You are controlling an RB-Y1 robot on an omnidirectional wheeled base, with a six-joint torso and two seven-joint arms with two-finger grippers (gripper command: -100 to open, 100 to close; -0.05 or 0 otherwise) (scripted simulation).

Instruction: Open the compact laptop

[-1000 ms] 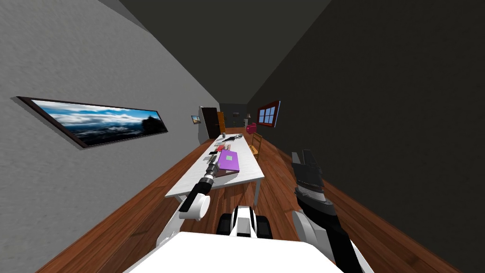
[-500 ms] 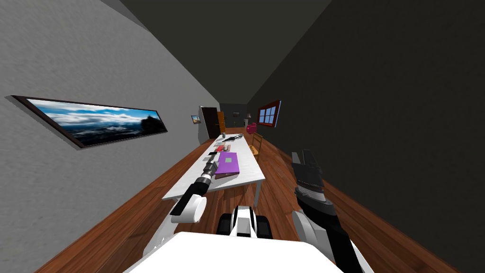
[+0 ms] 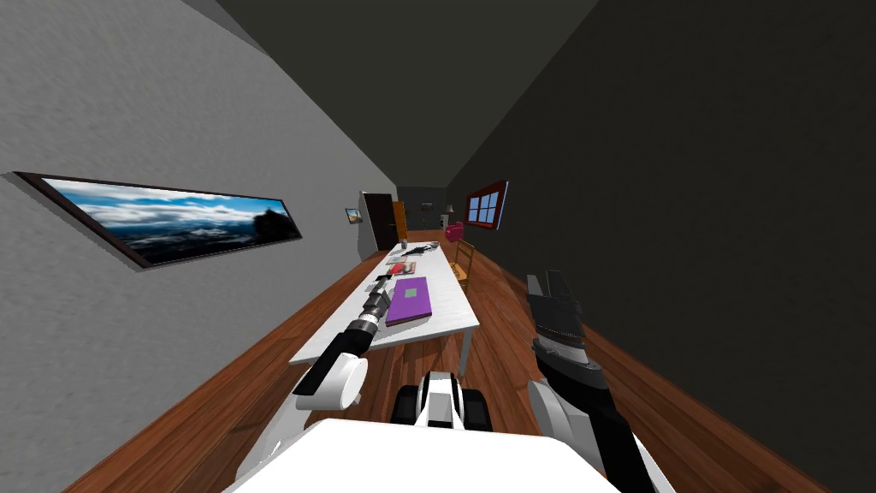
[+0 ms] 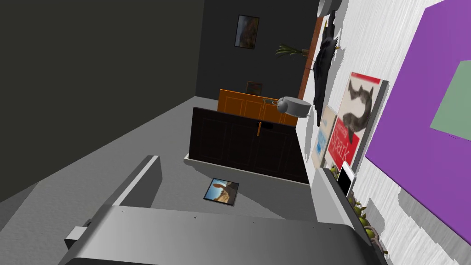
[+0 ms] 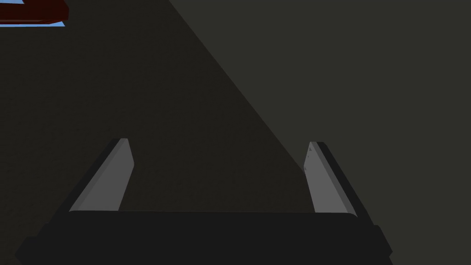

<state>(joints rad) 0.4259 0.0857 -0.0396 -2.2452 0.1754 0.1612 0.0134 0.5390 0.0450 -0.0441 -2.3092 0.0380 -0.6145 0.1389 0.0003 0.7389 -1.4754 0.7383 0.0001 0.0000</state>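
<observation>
A flat purple laptop (image 3: pixel 409 299) with a green square on its lid lies shut on the near end of a long white table (image 3: pixel 445 329). My left gripper (image 3: pixel 378 298) hovers low over the table beside the laptop's left edge. In the left wrist view its fingers (image 4: pixel 138 184) stand apart around nothing, and the purple lid (image 4: pixel 414 115) lies just beside one of them. My right gripper (image 3: pixel 547 287) is raised off the table's right side, open (image 5: pixel 218 142) and empty.
Beyond the laptop lie a red magazine (image 4: pixel 354 124), a white phone (image 4: pixel 346 177), a grey mug (image 4: pixel 294 106) and a dark object (image 4: pixel 324 55). A wooden chair (image 3: pixel 463 257) stands at the table's right side. A wood floor runs along both sides.
The purple lid, raised a little over a dark base a second ago, now lies flat. My left elbow has swung out to the left. The right arm is still.
</observation>
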